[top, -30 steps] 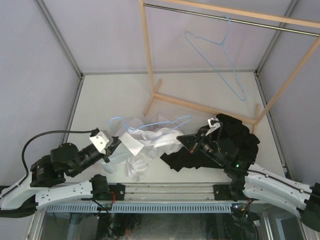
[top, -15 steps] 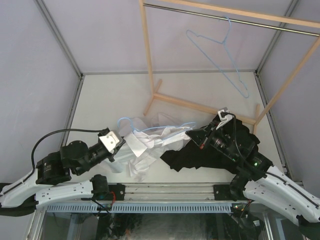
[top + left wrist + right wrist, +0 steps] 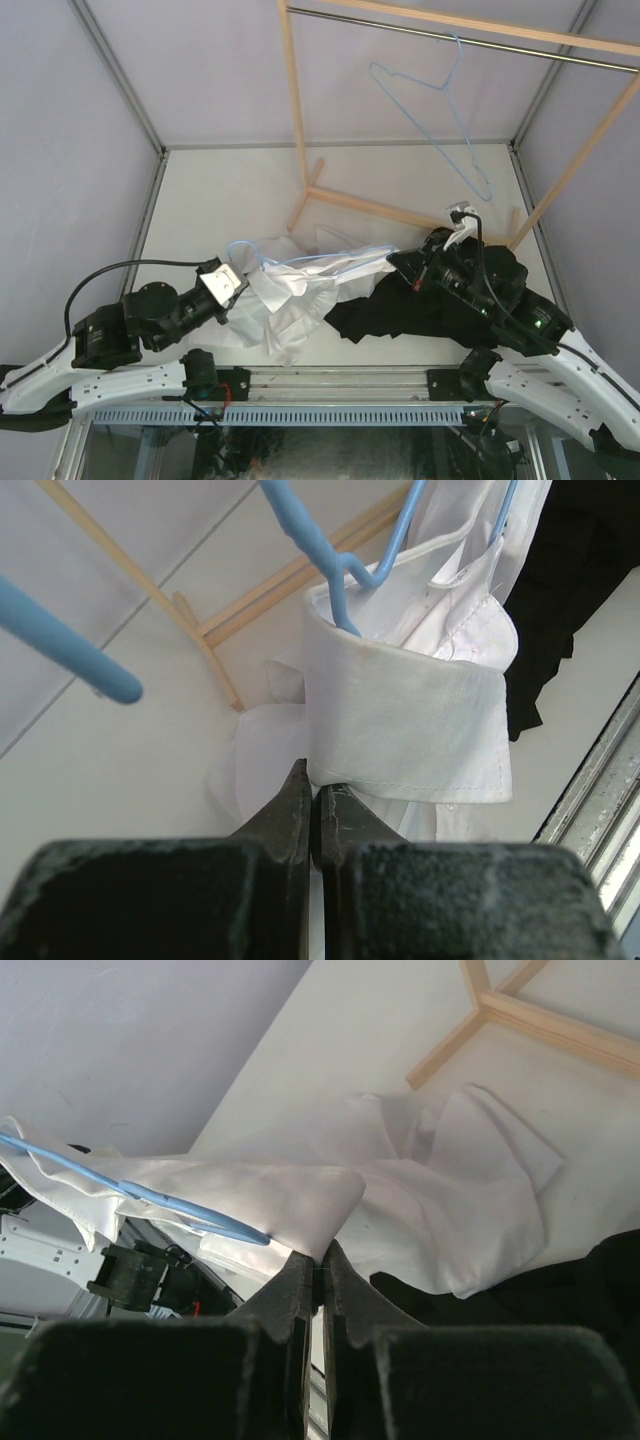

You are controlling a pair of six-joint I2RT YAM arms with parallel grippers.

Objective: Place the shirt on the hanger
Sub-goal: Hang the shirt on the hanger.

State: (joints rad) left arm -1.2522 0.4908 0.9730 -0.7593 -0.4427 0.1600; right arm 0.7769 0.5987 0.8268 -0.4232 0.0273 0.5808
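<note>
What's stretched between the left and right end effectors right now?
The white shirt, with a blue hanger threaded inside it, as the top external view shows.

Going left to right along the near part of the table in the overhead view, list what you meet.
left end effector → white shirt → right end effector. The black garment and the blue hanger overlap these, so they are left out.
</note>
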